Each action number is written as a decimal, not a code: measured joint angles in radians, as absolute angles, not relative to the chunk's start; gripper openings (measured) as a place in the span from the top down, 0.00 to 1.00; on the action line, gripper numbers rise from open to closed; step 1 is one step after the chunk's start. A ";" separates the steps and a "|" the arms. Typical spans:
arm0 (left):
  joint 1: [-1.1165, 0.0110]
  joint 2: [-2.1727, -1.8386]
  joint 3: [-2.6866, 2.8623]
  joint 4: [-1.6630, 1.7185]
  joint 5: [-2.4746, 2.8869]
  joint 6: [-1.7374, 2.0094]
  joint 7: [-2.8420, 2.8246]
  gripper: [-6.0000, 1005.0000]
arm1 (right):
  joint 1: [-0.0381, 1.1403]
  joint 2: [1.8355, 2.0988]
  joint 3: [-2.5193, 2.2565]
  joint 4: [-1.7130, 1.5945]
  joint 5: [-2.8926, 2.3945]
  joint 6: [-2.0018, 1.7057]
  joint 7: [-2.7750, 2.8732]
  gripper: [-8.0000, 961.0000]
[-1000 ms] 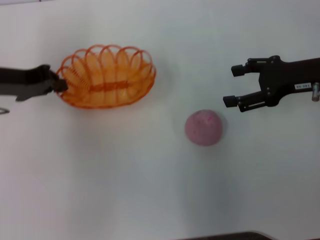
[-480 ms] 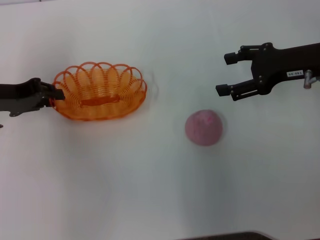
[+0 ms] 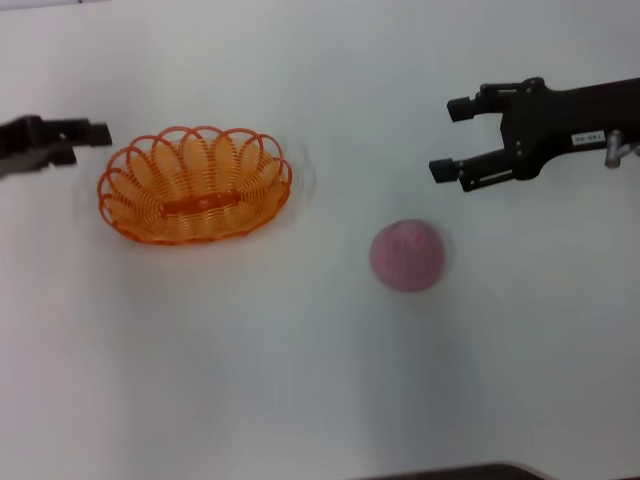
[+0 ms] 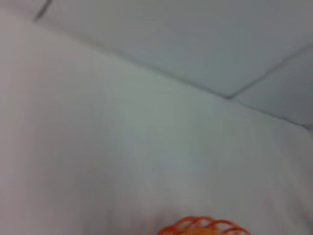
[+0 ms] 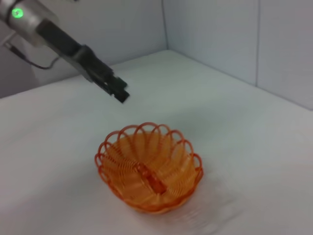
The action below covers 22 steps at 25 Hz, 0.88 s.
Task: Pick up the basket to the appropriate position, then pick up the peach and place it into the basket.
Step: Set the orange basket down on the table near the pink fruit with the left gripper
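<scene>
Basket (image 3: 195,186) sits free between left gripper (image 3: 95,135), fingers unclear, and peach (image 3: 407,256); right gripper (image 3: 450,137) spread.

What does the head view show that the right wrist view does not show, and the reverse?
Only the head view shows the peach and the right gripper, open, hanging beyond the peach. Of the two, only the right wrist view shows the walls behind the table and a green light on the left arm. Both show the basket resting on the white table, empty, and the left gripper near its rim, apart from it.
</scene>
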State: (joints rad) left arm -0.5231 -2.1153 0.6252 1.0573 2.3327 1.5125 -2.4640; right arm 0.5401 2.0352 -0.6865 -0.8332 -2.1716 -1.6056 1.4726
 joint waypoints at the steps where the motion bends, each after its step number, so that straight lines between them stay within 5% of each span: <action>1: -0.520 -2.116 0.616 1.082 2.309 1.545 -2.400 0.49 | 0.542 2.037 -0.686 -0.848 -2.171 -1.606 1.496 0.05; 6: -0.481 -2.145 0.614 1.202 2.198 1.753 -2.067 0.32 | 0.547 2.050 -0.686 -0.924 -2.170 -1.613 1.594 0.05; 10: -0.411 -2.172 0.700 1.266 2.173 1.804 -1.905 0.27 | 0.559 2.053 -0.690 -0.971 -2.170 -1.617 1.706 0.05; 22: -0.293 -2.171 0.671 1.064 2.114 1.834 -1.588 0.13 | 0.646 2.035 -0.710 -1.172 -2.274 -1.816 1.968 0.06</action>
